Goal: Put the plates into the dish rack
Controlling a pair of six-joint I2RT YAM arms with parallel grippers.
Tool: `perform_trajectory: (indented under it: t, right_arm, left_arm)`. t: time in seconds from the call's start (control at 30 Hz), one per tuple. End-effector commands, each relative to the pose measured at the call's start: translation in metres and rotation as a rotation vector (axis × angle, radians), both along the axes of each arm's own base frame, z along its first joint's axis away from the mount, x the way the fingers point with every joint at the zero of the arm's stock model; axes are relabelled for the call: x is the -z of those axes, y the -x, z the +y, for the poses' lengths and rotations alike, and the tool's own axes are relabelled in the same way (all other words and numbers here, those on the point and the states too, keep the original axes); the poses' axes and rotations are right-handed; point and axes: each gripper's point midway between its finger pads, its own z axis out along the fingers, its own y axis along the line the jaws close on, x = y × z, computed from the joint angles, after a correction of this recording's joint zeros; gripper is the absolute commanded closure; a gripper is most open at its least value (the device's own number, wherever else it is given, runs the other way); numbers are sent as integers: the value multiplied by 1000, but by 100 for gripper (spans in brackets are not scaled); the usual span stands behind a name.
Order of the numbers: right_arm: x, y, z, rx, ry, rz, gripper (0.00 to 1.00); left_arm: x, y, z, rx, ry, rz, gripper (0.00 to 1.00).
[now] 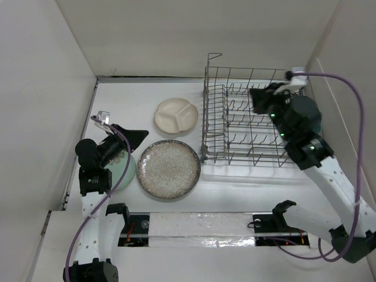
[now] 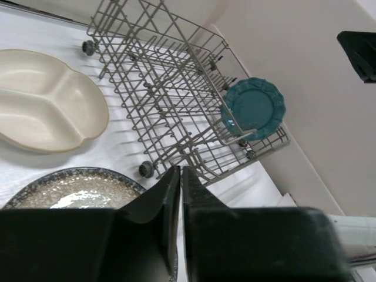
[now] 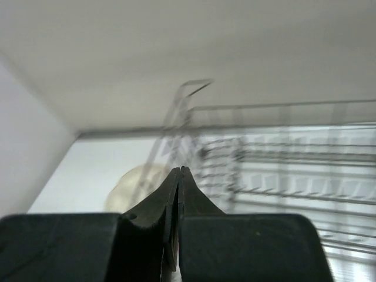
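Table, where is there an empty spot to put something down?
Bare table lies at the back left, between the wall and the cream plate. Another strip runs in front of the rack. It is crowded where the speckled plate, green plate and left gripper sit close together.

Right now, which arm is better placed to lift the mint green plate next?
Left, probably. The left gripper is high up but near the mint green plate, while the right gripper is far across, over the dish rack, shut and empty.
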Motion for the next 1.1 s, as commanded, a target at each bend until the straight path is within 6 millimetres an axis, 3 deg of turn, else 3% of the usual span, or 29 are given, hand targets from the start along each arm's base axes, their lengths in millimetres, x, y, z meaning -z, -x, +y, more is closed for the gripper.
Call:
perform_trajectory:
  t: [0.0,0.1,0.13,0.2,0.23,0.3,0.33,0.37,0.4,0.43,0.5,0.53,0.57,0.6,0.63,0.67,0.73,0.77,0.8,0.83,0.87,0.9,0.93,0.97,1.0,1.03,1.07]
  right_arm:
    - [53,7,100,-201,10,135,100]
    - [101,14,168,-317,21,226,100]
    - [114,33,202,-425,29,245,100]
    - [146,42,243,-516,31,290,100]
    - [156,60,267,-601,36,306,100]
    - [166,70,295,-675,42,311,100]
    - [192,73,313,-709,82,351,100]
    - [201,77,325,-742,93,366,100]
    - [195,75,339,-776,70,357,100]
    - [219,86,359,-852,95,402,100]
    - [229,88,380,-897,107,411,100]
    - [215,86,395,-934,101,398,100]
    - [242,83,409,-952,138,441,99]
    - [248,81,416,-965,159,450,99]
    - [230,76,431,-985,135,412,97]
    - [250,75,442,-1009,155,441,96]
    - [255,70,457,-1026,164,443,93]
    - [236,64,470,-1044,142,403,93]
    - [260,62,480,-1059,166,435,92]
    - [268,56,484,-1064,177,456,90]
    - [270,55,492,-1080,176,456,90]
    - [252,50,503,-1092,161,424,89]
    - [287,49,508,-1094,198,491,87]
    - [289,42,511,-1094,200,500,86]
    - [265,36,522,-1102,173,451,85]
    - [291,29,521,-1086,196,502,80]
    - [291,30,525,-1101,192,502,78]
  left_arm:
    - [-22,-7,9,-65,-40,-78,100]
    - [-34,-9,15,-116,-46,-102,100]
    - [-43,-9,17,-132,-46,-120,100]
    - [-60,-7,22,-183,-34,-156,100]
    - [-79,-3,24,-200,-30,-198,100]
    - [-101,0,29,-246,-7,-230,100]
    - [-121,5,30,-256,3,-271,100]
    - [-132,6,33,-276,16,-291,100]
    - [-142,10,33,-281,39,-306,99]
    - [-160,16,33,-287,51,-355,97]
    - [-175,20,36,-312,73,-384,92]
    - [-185,24,37,-317,77,-406,90]
    - [-189,26,38,-327,80,-418,89]
    - [-190,26,38,-329,80,-418,86]
    - [-190,27,38,-330,77,-422,84]
    - [-190,28,39,-332,74,-421,83]
    - [-182,26,40,-341,53,-401,82]
    - [-181,26,41,-351,46,-399,82]
    - [-178,25,42,-357,37,-393,80]
    - [-172,24,43,-365,27,-374,80]
    - [-171,24,46,-381,11,-379,80]
    - [-170,24,47,-389,3,-376,79]
    - [-165,24,48,-396,-6,-358,79]
    - [-165,25,50,-410,-19,-367,79]
    - [-164,26,50,-413,-23,-366,78]
    - [-161,26,51,-416,-27,-357,77]
    - [-160,26,51,-420,-30,-354,77]
